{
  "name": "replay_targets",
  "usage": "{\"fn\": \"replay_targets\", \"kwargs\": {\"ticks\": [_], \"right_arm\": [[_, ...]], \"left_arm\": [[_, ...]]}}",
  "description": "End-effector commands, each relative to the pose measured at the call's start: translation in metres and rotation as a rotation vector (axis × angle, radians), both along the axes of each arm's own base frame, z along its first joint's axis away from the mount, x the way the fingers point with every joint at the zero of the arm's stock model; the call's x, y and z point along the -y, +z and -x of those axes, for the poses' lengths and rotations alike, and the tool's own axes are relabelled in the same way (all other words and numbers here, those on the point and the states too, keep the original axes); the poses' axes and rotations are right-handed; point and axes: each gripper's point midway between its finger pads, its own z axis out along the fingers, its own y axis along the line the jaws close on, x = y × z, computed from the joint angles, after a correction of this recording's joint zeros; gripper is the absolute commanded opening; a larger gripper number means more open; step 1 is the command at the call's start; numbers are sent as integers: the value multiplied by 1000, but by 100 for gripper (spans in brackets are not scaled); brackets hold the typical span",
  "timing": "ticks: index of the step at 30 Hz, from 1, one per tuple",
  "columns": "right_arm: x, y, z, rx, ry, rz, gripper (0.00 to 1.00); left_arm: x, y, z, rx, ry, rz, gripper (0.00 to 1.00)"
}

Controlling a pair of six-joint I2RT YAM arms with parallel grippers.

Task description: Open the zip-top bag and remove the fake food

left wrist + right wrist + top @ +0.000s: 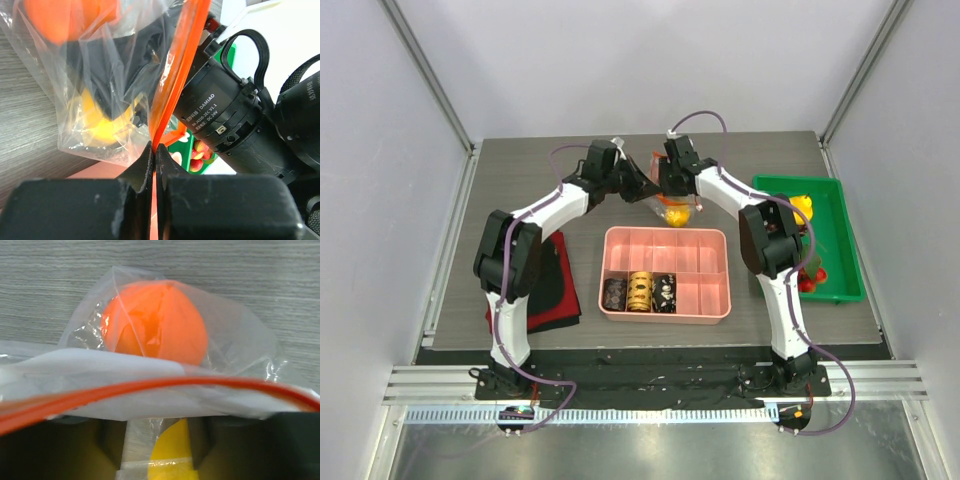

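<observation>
The clear zip-top bag (672, 208) lies at the back middle of the table between my two grippers. Its red-orange zip strip (175, 75) runs up from my left gripper (154, 150), which is shut on it. An orange fruit (55, 20) and a yellow fruit (100, 125) are inside. In the top view my left gripper (645, 188) and right gripper (668, 188) nearly meet over the bag. In the right wrist view the strip (150, 385) and a plastic flap cover my right gripper (157, 435). Its fingers stand a little apart, with plastic and a yellow piece (172, 450) between them. The orange fruit (155, 320) lies beyond.
A pink divided tray (715, 300) with dark and gold cylinders (640, 293) stands in front of the bag. A green bin (840, 240) with yellow and red fruits is at the right. A red and black cloth (555, 290) lies at the left.
</observation>
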Motion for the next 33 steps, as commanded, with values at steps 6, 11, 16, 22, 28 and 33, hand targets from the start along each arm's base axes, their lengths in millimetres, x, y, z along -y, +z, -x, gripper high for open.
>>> {"fn": "replay_targets", "kwargs": {"ticks": [6,11,16,22,28,33], "right_arm": [[-7,110,-7,221,25,-88,19],[2,104,26,110,42,-71,34],[20,90,48,13,70,29,45],[29,70,48,-78,89,90,49],[5,81,29,0,109,-34,57],[-16,91,8,53,83,-141,78]], "left_arm": [[-6,39,-1,63,4,57,0],[-4,47,-2,74,-3,69,0],[5,44,1,30,-15,109,0],[11,60,-7,63,4,184,0],[13,57,-5,54,4,171,0],[15,50,0,41,-4,158,0]]}}
